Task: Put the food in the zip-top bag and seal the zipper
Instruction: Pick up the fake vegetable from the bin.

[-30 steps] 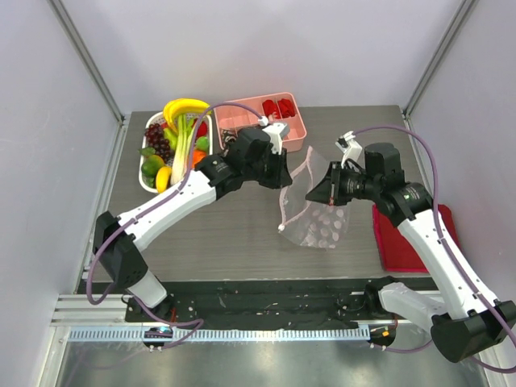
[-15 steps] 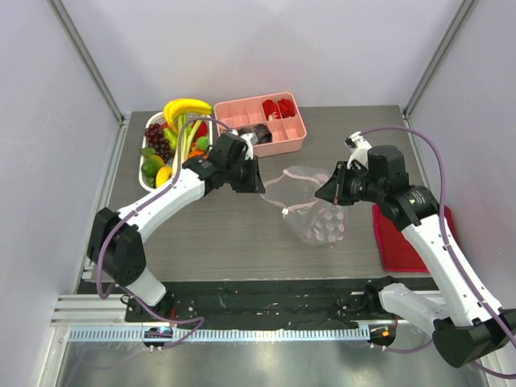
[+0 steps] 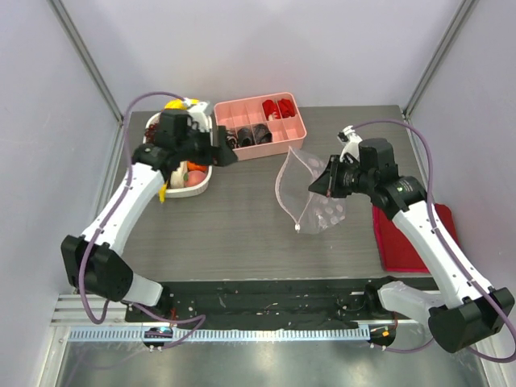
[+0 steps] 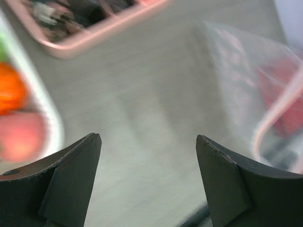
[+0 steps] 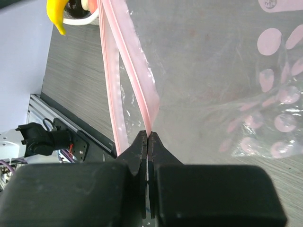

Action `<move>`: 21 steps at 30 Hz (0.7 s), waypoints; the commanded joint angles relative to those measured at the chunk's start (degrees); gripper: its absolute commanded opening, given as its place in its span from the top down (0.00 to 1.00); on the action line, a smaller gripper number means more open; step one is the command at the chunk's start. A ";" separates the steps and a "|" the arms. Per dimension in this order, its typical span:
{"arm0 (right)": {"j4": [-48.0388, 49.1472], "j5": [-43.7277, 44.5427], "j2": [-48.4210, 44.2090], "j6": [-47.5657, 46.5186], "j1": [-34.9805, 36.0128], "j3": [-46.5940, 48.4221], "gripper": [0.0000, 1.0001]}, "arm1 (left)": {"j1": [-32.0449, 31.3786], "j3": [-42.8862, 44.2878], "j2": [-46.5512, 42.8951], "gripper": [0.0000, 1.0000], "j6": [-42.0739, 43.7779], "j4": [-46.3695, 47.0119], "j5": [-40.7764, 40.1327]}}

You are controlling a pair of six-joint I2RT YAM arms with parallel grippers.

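- The right hand (image 5: pixel 147 137) is clenched on the zip-top bag (image 3: pixel 316 201), pinching it by one lip of the pink zipper (image 5: pixel 135 71). It lifts that edge off the counter (image 3: pixel 234 226) on the near side of the pink tray (image 3: pixel 300 135), to the tray's right.
- This grip appears meant to keep the mouth raised and gaping towards the tray's side, so that something can be dropped in. The two pink strips do stand apart in the right wrist view.
- The left hand (image 4: pixel 147 142) is released, its jaws wide with nothing between them. It hangs just left of the pink tray, over the edge of the white dish (image 4: pixel 53 127).
- That spot suits a reach for the food (image 3: pixel 192 172), all of which seems to lie in the dish to the tray's left. The bag looks empty apart from its printed pink dots.
- The left arm covers most of the dish from above, so only scraps of yellow, orange, red and white show there. Only a little of the leek and the grapes can be made out.
- The left wrist view is blurred. An orange fruit (image 4: pixel 8 92) and a pinkish one (image 4: pixel 19 142) are mere smudges.
- A small pale slider (image 3: pixel 298 229) dangles at the strip's near end, farthest from the tray.
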 commanded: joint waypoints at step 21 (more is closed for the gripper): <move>5.57 -0.99 0.80 2.57 0.20 -0.26 0.99 | 19.55 18.35 27.93 0.33 15.29 1.75 -15.89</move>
